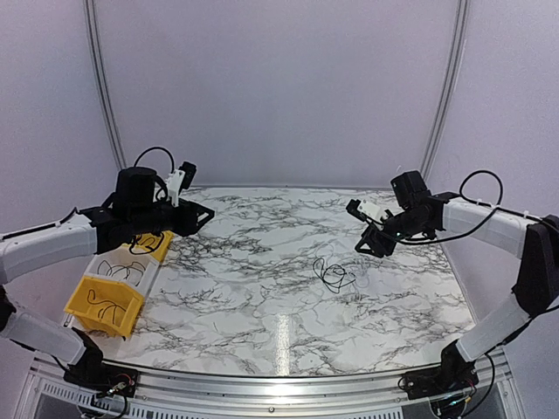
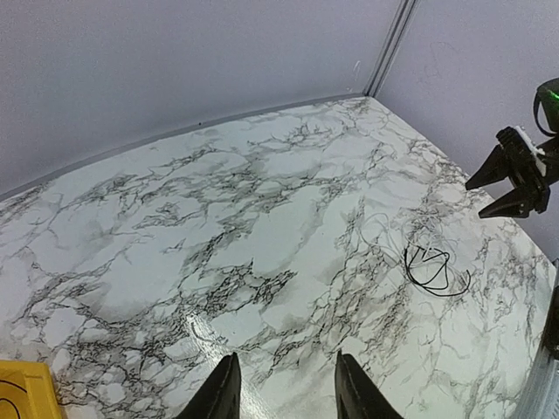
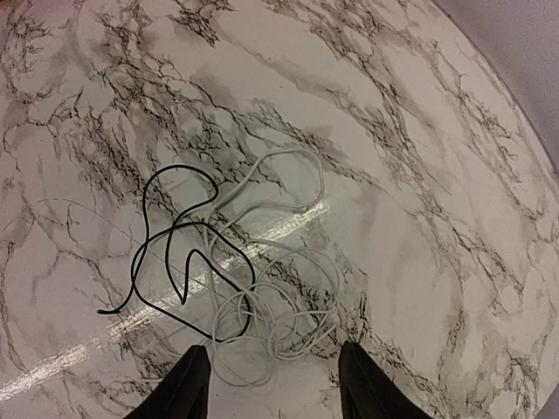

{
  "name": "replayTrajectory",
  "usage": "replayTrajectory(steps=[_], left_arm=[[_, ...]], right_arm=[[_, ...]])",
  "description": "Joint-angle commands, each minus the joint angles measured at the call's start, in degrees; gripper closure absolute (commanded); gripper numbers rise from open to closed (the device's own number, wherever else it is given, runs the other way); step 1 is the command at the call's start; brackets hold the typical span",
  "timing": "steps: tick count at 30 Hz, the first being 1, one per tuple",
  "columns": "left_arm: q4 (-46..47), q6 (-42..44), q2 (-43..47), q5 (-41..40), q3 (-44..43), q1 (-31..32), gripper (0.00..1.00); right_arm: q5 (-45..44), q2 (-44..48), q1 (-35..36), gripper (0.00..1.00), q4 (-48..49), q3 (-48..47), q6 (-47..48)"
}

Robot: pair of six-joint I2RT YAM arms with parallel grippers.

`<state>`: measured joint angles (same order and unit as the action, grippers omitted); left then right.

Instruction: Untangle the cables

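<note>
Both arms hover empty over the marble-patterned table [image 1: 262, 323] as I run the rig from afar. The left gripper [image 2: 284, 397] holds its fingers spread over bare tabletop on the left side. The right gripper [image 3: 272, 384] hangs with its fingers parted too, nothing between them, directly above the cables [image 3: 244, 279].

The heap lies right of the table's centre, well apart from the left arm. It is two strands: a black cable [image 3: 179, 166] looping in broad bends, and a white cable [image 3: 306, 332] wound in several tight coils. They cross over each other where the black bends meet the white coils, and I cannot tell whether that is a real knot or only loose overlap.

At the table's left edge, a yellow bin [image 1: 96, 321] and a pale tray [image 1: 150, 266] beside it each hold thin dark strands, so I judge part of the sorting to be done. What I take to be left is this one pair: pinch one strand, draw it clear of the other, and put each away.

No brand, label or writing can be read in any view. The bins, the arms and the walls show no lettering I can make out.
</note>
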<state>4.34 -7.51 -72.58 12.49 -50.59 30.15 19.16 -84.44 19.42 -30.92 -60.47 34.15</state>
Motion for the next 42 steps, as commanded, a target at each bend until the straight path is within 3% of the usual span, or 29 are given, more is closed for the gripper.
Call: replayTrajectory(steps=[1,7,14,23,28,31,32,38,42], left_arm=[[-3.4,-0.7,-4.2,-5.0,-2.3,1.7,0.61],[-6.7,0.0,-9.1,-7.2,-4.2,3.0,0.61],[-7.7,-0.1,-8.9,-7.4,-4.8,3.2,0.61],[-7.7,-2.6,-7.7,-11.7,-5.1,3.1,0.59],[-7.7,-3.0,-7.0,-16.0,-4.9,3.1,0.56],[-6.4,-2.1,-5.6,-14.8,-4.2,3.1,0.55],[-5.3,-1.9,-4.8,-13.9,-3.5,3.1,0.55],[5.8,-5.2,-0.8,-9.3,2.4,3.5,0.53],[6.9,-5.7,0.6,-11.3,1.5,7.9,0.51]], right_arm=[[4.4,-1.9,0.9,0.52,0.3,-1.1,-0.8],[-1.9,-9.7,8.2,0.52,0.7,-5.5,1.8],[-9.1,-19.3,10.1,0.56,3.1,-11.0,3.3],[-5.9,-27.2,11.3,0.57,3.4,-16.4,3.8],[-3.6,-28.2,12.4,0.74,3.3,-17.4,4.1],[-2.3,-27.7,13.0,0.97,3.0,-17.5,4.2],[-1.4,-27.3,13.1,1.0,2.6,-17.6,4.2],[3.8,-20.4,13.4,1.0,0.0,-18.5,3.1],[8.0,-14.1,14.1,1.0,-2.4,-19.5,1.2]])
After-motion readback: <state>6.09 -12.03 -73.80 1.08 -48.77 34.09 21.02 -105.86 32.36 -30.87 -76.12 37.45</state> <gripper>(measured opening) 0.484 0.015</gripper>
